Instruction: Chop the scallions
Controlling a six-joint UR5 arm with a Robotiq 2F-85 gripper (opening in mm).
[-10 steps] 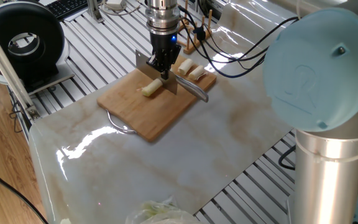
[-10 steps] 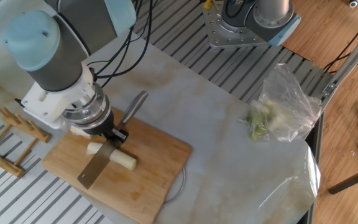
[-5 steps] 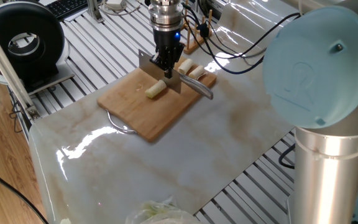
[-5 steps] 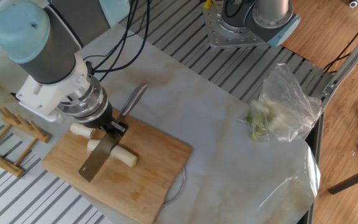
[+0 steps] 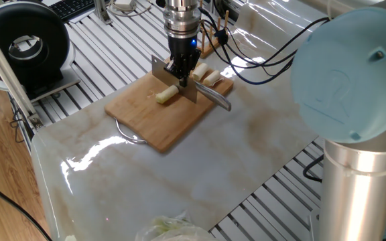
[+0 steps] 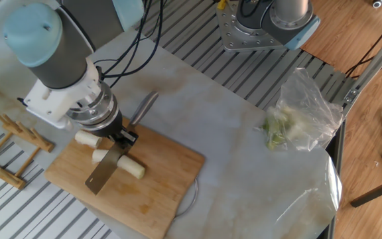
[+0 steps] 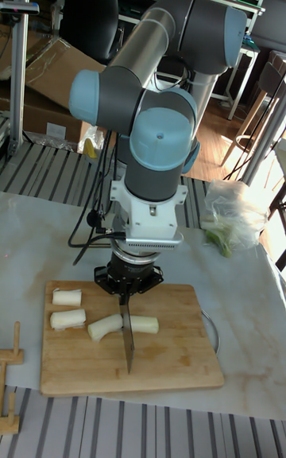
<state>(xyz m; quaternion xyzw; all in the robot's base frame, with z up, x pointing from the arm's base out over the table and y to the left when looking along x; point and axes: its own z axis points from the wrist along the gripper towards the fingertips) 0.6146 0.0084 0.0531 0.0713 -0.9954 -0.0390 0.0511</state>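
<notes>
Gripper (image 7: 127,296) jaws are clamped on a steel-bladed knife (image 7: 126,339), its edge standing across the pale cream scallion stalk (image 7: 123,325) at the middle of the rectangular wooden cutting board (image 7: 171,362). Two cut chunks (image 7: 67,308) lie near the board's left edge. Press straight down, blade square to the stalk, until the edge meets wood, so the stalk doesn't roll.
</notes>
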